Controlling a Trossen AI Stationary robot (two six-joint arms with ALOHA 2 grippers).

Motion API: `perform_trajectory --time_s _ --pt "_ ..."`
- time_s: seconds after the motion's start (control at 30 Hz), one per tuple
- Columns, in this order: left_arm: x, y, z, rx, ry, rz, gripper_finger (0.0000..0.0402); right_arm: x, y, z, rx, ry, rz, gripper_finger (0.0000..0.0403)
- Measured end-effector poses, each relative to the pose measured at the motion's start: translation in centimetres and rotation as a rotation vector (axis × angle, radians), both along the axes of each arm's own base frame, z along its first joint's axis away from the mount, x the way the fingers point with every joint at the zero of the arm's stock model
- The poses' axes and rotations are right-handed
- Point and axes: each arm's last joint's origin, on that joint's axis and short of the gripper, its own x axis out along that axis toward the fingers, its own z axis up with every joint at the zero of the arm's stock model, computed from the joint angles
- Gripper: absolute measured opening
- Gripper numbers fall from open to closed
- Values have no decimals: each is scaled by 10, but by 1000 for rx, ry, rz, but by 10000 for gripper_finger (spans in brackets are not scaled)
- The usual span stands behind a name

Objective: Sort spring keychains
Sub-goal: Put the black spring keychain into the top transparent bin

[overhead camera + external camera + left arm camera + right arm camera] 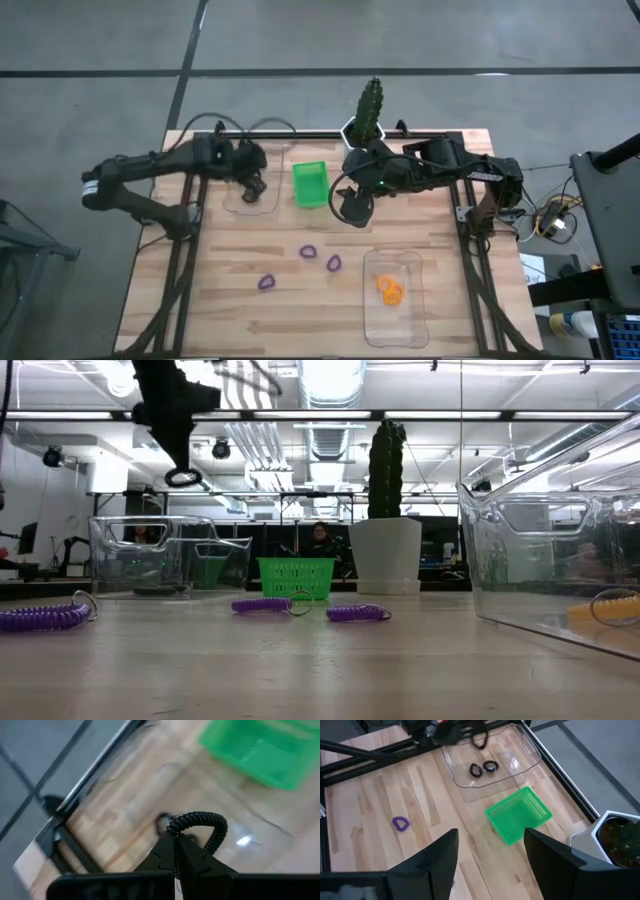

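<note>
high: overhead | low: tabletop-level | wrists: close | shared: green bin (309, 184)

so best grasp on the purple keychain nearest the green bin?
Probably from straight above, across one side of the loop. That purple teardrop-shaped spring keychain lies flat on the wooden table, apart from the others, so one finger can go inside the loop. The open right tool is closest.

Spring keychains in three colours, counted across a wooden worktable.

Three purple keychains (308, 252) lie loose on the table; two black keychains (483, 768) sit in one clear tray (520, 757), with a third black keychain (200, 827) pinched between the left gripper's (176, 845) fingers above that tray. Orange keychains (390, 289) are heaped in the second clear tray (395, 325), too bunched to count. One green basket (309, 184) and one potted cactus (369, 110) complete the tally.
</note>
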Motion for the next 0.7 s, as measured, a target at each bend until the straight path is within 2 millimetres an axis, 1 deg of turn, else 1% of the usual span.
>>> perform_trajectory --time_s 0.2,0.33,0.47,0.7 --pt "-7 56 -12 -66 15 195 0 1 1 0 1 -8 2 219" --pt "-1 80 -26 -129 -15 226 0 1 1 0 1 -7 2 219" --pt "10 91 -44 -177 24 235 0 1 1 0 1 -6 2 219" --pt "30 101 -79 -319 108 223 0 1 1 0 1 -6 2 219"
